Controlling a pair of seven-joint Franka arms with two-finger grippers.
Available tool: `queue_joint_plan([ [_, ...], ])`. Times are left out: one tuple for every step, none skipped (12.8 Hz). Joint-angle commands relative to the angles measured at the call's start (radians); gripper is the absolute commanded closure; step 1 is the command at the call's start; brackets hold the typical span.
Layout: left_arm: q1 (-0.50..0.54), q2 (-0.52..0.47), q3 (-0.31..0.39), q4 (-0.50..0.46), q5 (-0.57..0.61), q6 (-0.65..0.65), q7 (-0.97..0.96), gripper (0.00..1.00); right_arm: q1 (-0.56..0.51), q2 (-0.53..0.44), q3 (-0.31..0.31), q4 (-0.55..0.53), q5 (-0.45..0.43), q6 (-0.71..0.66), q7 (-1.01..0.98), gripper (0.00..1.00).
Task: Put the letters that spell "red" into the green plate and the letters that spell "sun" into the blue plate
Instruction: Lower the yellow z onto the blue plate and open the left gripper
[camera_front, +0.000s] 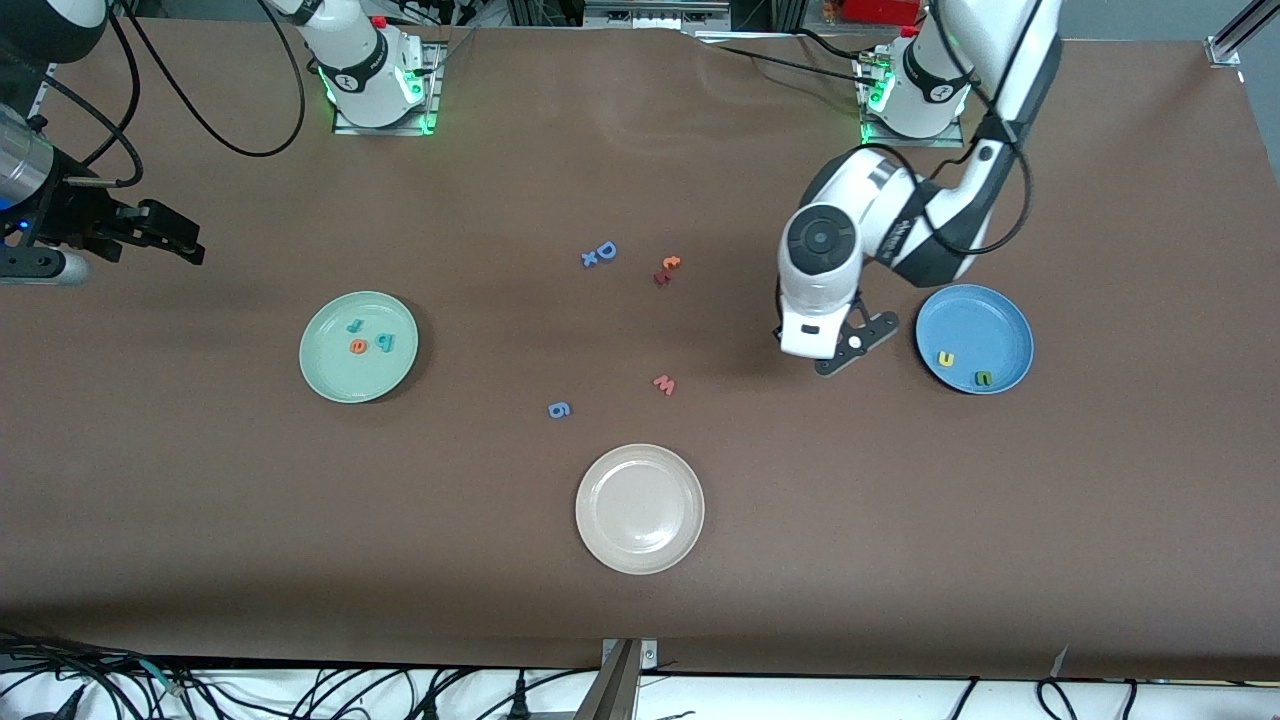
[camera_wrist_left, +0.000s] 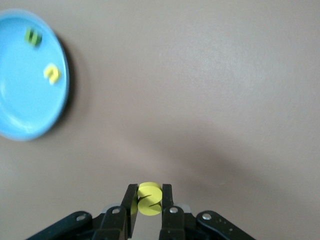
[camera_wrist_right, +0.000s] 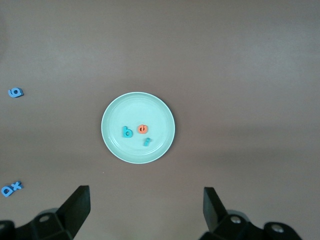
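Observation:
My left gripper (camera_front: 845, 358) hangs over bare table beside the blue plate (camera_front: 975, 318), shut on the yellow s (camera_wrist_left: 149, 199), which sits between its fingertips (camera_wrist_left: 149, 192). The blue plate (camera_wrist_left: 20, 105) holds the yellow u (camera_front: 945, 358) (camera_wrist_left: 51, 73) and the green n (camera_front: 984, 379) (camera_wrist_left: 33, 36). The green plate (camera_front: 340, 375) (camera_wrist_right: 150, 110) holds the teal r (camera_front: 353, 325) (camera_wrist_right: 147, 142), orange e (camera_front: 358, 346) (camera_wrist_right: 143, 129) and teal d (camera_front: 385, 343) (camera_wrist_right: 128, 132). My right gripper (camera_front: 190, 245) (camera_wrist_right: 146, 192) waits open and empty, up over the right arm's end of the table.
A beige-white plate (camera_front: 640, 545) lies nearest the front camera. Loose letters lie mid-table: a blue D and x (camera_front: 600, 253), a red and orange pair (camera_front: 667, 270), a pink w (camera_front: 664, 384) and a blue g (camera_front: 559, 409).

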Motion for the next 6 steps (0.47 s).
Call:
queue_joint_plan([
  [0.086,-0.095,-0.007,-0.09,0.007,0.009,0.351,1.0,0.001,-0.002,0.0,0.013,-0.009,-0.017,-0.011,0.0],
  [0.123,-0.118,-0.007,-0.107,-0.009,0.009,0.439,1.0,0.001,-0.001,-0.002,0.013,-0.009,-0.017,-0.014,0.0],
  [0.143,-0.138,-0.007,-0.127,-0.012,0.009,0.503,1.0,0.001,-0.002,0.0,0.012,-0.009,-0.017,-0.012,0.0],
  [0.164,-0.152,-0.007,-0.145,-0.012,0.009,0.577,1.0,0.001,-0.002,-0.002,0.013,-0.009,-0.017,-0.011,0.0],
  [0.201,-0.163,-0.007,-0.161,-0.012,0.007,0.682,1.0,0.001,-0.001,-0.002,0.012,-0.009,-0.017,-0.014,0.0],
  [0.236,-0.167,-0.007,-0.182,-0.015,0.009,0.808,1.0,0.001,-0.002,-0.002,0.012,-0.009,-0.017,-0.014,0.0],
])
